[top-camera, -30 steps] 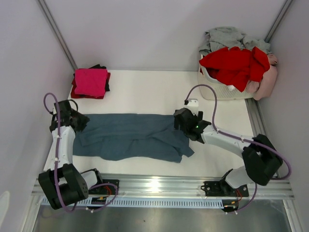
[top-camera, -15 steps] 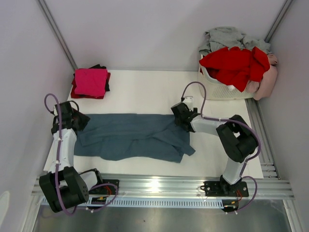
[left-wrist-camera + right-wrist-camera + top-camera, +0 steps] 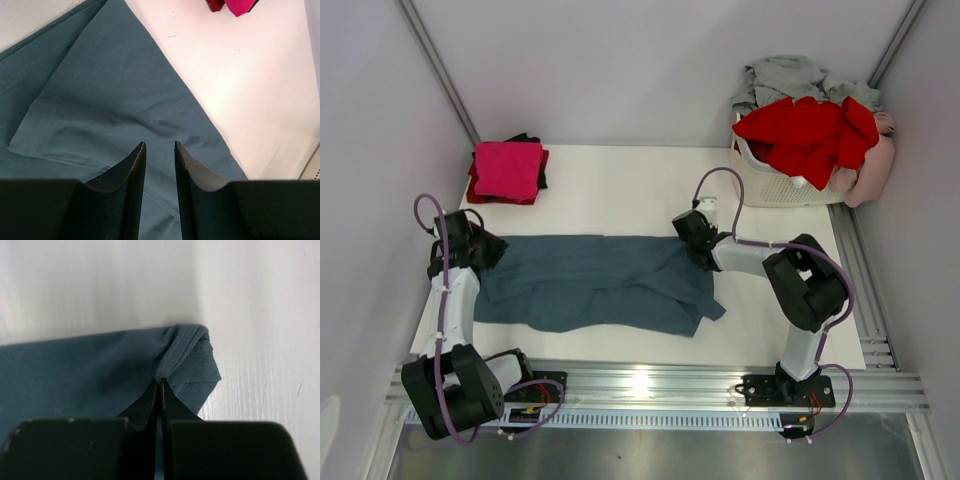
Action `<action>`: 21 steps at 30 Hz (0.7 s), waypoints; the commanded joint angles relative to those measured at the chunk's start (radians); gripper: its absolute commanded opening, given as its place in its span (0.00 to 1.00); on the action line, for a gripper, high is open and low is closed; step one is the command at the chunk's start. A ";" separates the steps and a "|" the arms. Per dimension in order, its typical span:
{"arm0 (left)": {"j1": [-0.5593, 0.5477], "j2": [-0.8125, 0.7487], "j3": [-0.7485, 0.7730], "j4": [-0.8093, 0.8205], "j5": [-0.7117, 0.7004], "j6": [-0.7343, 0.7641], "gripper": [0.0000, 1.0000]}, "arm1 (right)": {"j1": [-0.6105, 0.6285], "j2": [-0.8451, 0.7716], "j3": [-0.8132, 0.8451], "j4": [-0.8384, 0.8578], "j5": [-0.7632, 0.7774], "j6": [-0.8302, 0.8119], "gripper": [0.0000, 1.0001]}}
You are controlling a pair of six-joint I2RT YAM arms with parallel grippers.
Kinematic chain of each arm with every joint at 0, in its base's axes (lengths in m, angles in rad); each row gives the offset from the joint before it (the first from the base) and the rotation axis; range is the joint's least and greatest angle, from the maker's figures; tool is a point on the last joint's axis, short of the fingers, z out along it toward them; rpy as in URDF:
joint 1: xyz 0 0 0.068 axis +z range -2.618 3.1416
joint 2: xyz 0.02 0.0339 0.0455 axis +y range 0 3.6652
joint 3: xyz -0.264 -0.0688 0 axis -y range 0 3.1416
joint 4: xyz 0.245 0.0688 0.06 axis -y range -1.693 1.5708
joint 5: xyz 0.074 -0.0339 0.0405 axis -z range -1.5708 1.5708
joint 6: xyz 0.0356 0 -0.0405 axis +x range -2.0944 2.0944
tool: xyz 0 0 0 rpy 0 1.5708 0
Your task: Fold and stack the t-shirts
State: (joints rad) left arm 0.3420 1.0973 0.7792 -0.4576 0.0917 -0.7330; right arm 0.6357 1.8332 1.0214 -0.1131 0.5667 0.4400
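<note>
A large slate blue-grey t-shirt [image 3: 590, 280] lies spread lengthwise across the white table. My right gripper [image 3: 688, 236] sits at its far right corner. In the right wrist view the gripper [image 3: 161, 381] is shut on the stitched hem of that t-shirt [image 3: 75, 370]. My left gripper [image 3: 470, 248] hovers over the shirt's left end. The left wrist view shows this gripper [image 3: 160, 145] with its jaws a narrow gap apart above flat cloth [image 3: 110, 90], nothing pinched. A folded magenta t-shirt [image 3: 508, 168] tops a small stack at the back left.
A white slatted basket [image 3: 770, 182] stands at the back right, heaped with a red t-shirt [image 3: 810, 135], a grey one [image 3: 790, 75] and a pale pink one [image 3: 875, 165]. Grey walls close in on both sides. A metal rail [image 3: 640, 385] runs along the near edge.
My right arm swung in toward the shirt's far right corner, and its gripper closed on the hem there. The left gripper shifted only slightly.
</note>
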 commanded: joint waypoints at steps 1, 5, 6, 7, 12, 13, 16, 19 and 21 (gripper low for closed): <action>-0.009 -0.013 0.000 0.034 0.023 0.009 0.33 | -0.021 0.017 0.040 0.012 0.065 0.014 0.00; -0.012 -0.013 0.000 0.033 0.022 0.007 0.32 | -0.089 0.020 0.055 -0.065 0.117 0.051 0.00; -0.015 -0.013 -0.001 0.031 0.020 0.007 0.32 | -0.106 0.018 0.055 -0.071 0.136 0.061 0.00; -0.017 -0.013 -0.001 0.031 0.020 0.007 0.32 | -0.120 0.011 0.054 -0.080 0.148 0.068 0.00; -0.032 -0.013 0.000 0.028 0.014 0.009 0.31 | -0.220 -0.009 0.052 -0.117 0.200 0.088 0.00; -0.035 -0.013 0.006 0.028 0.007 0.009 0.31 | -0.241 -0.012 0.055 -0.128 0.176 0.118 0.00; -0.035 -0.011 0.002 0.022 -0.001 0.012 0.31 | -0.301 -0.022 0.069 -0.128 0.133 0.135 0.00; -0.037 -0.008 0.002 0.020 -0.004 0.014 0.31 | -0.306 -0.008 0.120 -0.126 0.130 0.106 0.00; -0.037 -0.001 0.003 0.026 0.003 0.014 0.31 | -0.306 0.012 0.156 -0.131 0.110 0.082 0.00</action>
State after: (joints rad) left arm 0.3134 1.0977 0.7792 -0.4511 0.0898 -0.7326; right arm 0.3210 1.8423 1.0954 -0.2539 0.6724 0.5282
